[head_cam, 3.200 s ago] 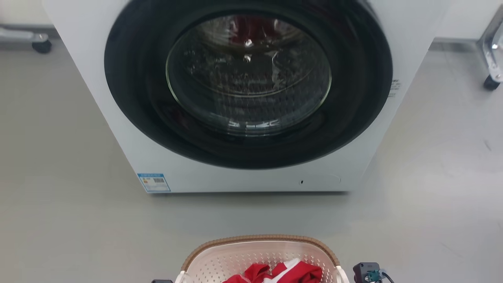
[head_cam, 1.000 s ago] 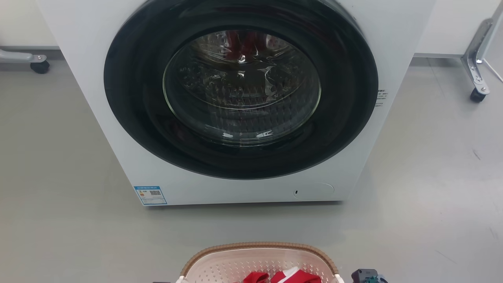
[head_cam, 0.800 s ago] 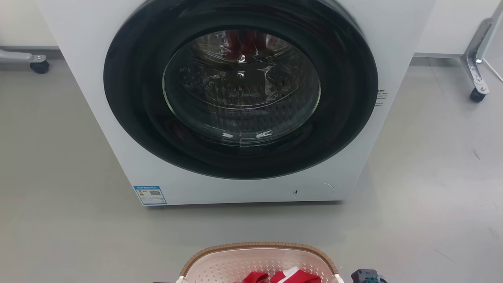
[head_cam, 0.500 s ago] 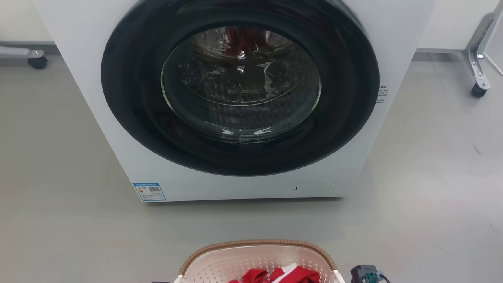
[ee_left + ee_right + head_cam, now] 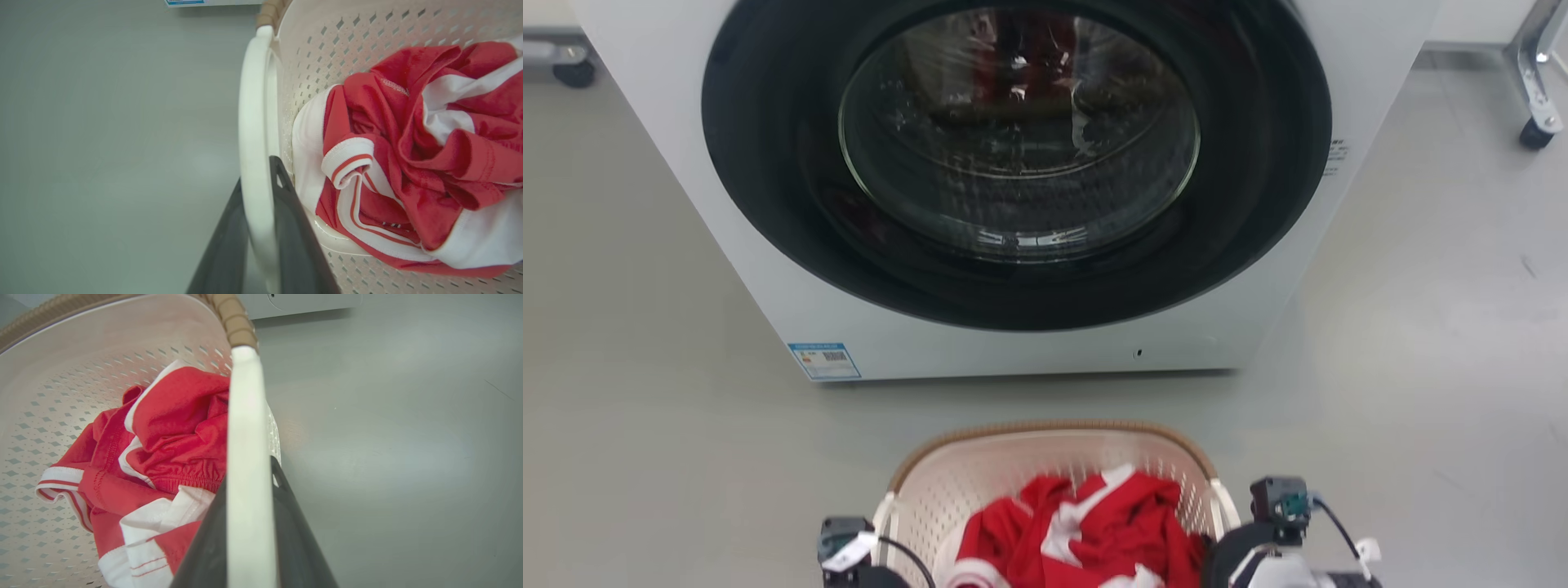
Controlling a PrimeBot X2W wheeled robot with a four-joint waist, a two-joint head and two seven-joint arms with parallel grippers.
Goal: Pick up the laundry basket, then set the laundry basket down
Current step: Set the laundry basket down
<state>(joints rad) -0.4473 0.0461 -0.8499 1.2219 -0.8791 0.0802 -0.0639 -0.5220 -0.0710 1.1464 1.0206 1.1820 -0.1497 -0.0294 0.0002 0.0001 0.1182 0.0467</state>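
One washing machine [image 5: 1029,359], door shut. One laundry basket [image 5: 968,482] near its front, gripped on both sides, likely for a level carry; lift-off cannot be told. One red-and-white garment [image 5: 1094,531] inside. Two hands: left hand [image 5: 257,192] pinches left loop handle [image 5: 251,102]; right hand [image 5: 249,477] pinches right loop handle [image 5: 245,396].

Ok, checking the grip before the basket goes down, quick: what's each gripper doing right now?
Left gripper: closed on the left loop handle of the laundry basket.
Right gripper: closed on its right loop handle.

The laundry basket [image 5: 980,478] is cream, brown-rimmed; garment [image 5: 1094,531] red-and-white.
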